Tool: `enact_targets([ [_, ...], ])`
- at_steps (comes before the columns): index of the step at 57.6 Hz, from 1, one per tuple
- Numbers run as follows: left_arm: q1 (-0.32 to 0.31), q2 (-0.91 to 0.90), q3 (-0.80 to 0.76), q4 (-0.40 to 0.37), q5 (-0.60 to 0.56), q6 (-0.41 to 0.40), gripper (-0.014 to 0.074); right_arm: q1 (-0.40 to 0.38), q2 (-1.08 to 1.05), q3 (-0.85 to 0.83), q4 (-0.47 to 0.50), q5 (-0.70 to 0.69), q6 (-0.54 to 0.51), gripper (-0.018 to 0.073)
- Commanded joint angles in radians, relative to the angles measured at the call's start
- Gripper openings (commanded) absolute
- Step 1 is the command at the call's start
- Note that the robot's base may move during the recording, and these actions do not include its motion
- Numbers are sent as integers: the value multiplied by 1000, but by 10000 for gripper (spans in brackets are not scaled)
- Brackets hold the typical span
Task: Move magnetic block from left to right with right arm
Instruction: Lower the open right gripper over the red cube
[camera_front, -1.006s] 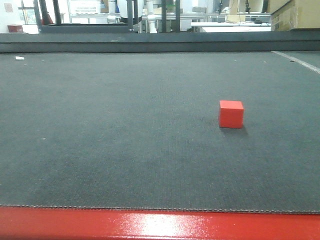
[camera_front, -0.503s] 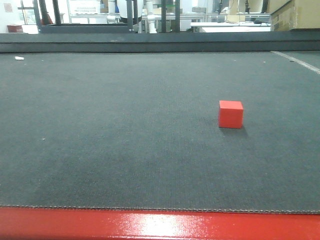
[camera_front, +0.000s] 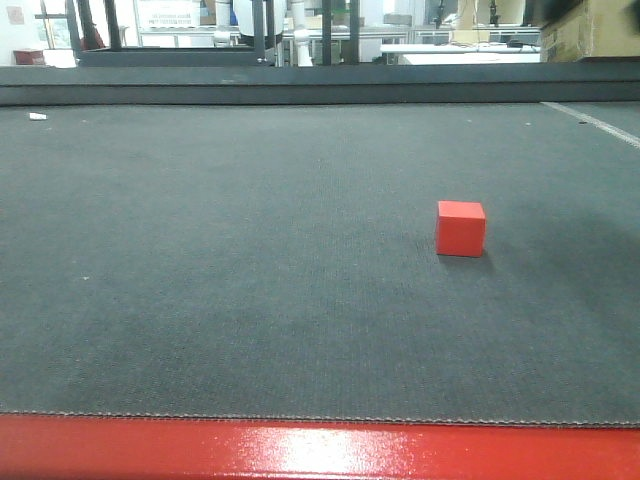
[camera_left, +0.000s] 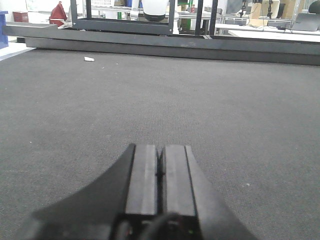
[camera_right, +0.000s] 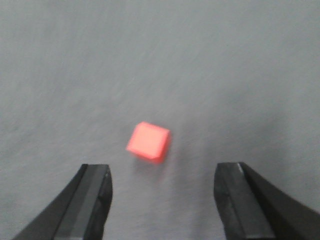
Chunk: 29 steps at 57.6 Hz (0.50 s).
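1. Magnetic block (camera_front: 461, 229): a small red cube lying flat on the dark grey mat (camera_front: 250, 250) that covers the counter. Nothing touches it.
2. Right hand (camera_right: 162, 172): fingers spread wide and holding nothing. Its wrist view looks down on the block (camera_right: 148, 141), which lies between the two fingertips and just ahead of them, clear of both. This view is blurred, but the hand is well above the block.
3. Left hand (camera_left: 160, 150): fingers pressed together with nothing between them, well above the mat.
4. White scrap (camera_front: 38, 116): on the mat, well apart from the block, far to its left and behind it.
5. Counter's glossy red front edge (camera_front: 320, 450): well in front of the block.
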<state>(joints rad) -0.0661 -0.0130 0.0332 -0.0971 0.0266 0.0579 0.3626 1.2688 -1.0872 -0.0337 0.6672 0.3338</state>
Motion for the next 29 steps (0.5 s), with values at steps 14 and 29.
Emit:
enact_targets([
  [14, 2, -12, 8, -5, -83, -6, -126, 74, 318, -290, -122, 162, 292, 540],
  [29, 2, -12, 8, -5, -83, -6, -126, 81, 470, -357, -130, 185, 366, 540],
])
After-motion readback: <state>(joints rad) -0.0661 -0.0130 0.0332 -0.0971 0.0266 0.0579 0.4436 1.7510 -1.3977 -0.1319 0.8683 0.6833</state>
